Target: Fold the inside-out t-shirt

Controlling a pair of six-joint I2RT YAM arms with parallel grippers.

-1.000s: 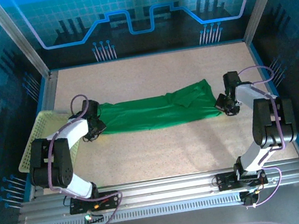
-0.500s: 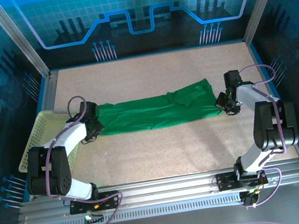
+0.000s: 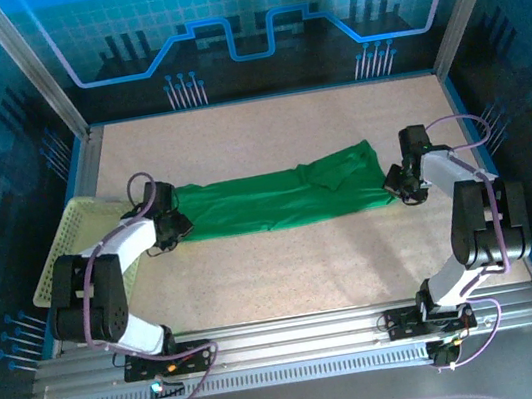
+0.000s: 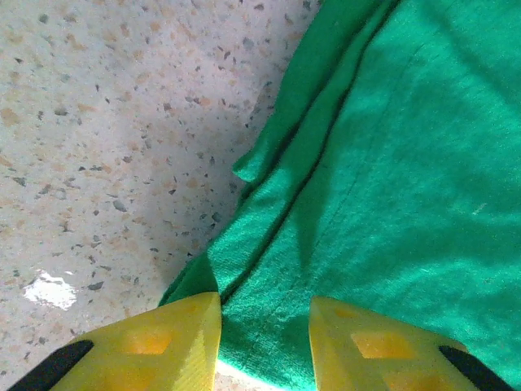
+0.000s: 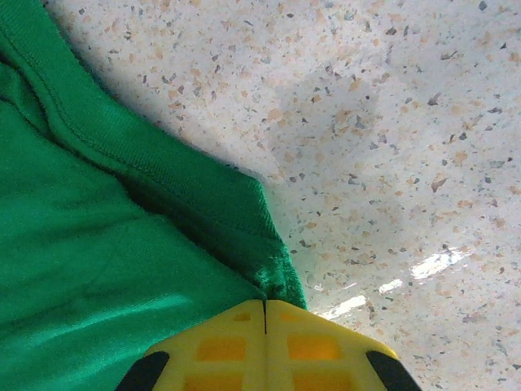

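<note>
Green, soft and without any print, the inside-out t-shirt (image 3: 276, 201) is lying as a long, narrow band across the middle of the top view, stretching from left of centre to right of centre on the speckled table (image 3: 308, 274). Its lower edge is running nearly straight, while a rumpled flap is rising at the upper right end. Shallow creases are running along its length. The left gripper (image 3: 171, 225) is sitting at the band's left end; in the left wrist view its yellow fingers (image 4: 171, 342) are standing apart at the bottom of the frame, released, with layered folds of fabric showing in the gap and spreading up toward the upper right. The right gripper (image 3: 395, 182) is sitting at the band's right end; in the right wrist view its yellow fingers (image 5: 228, 342) are pressing tightly together at the bottom centre, clenching a stitched hem corner that is puckering right at their tips. The rest of the cloth is filling the left half of that frame. A pale perforated basket (image 3: 65, 241) is resting at the table's left edge, beside the left arm.
</note>
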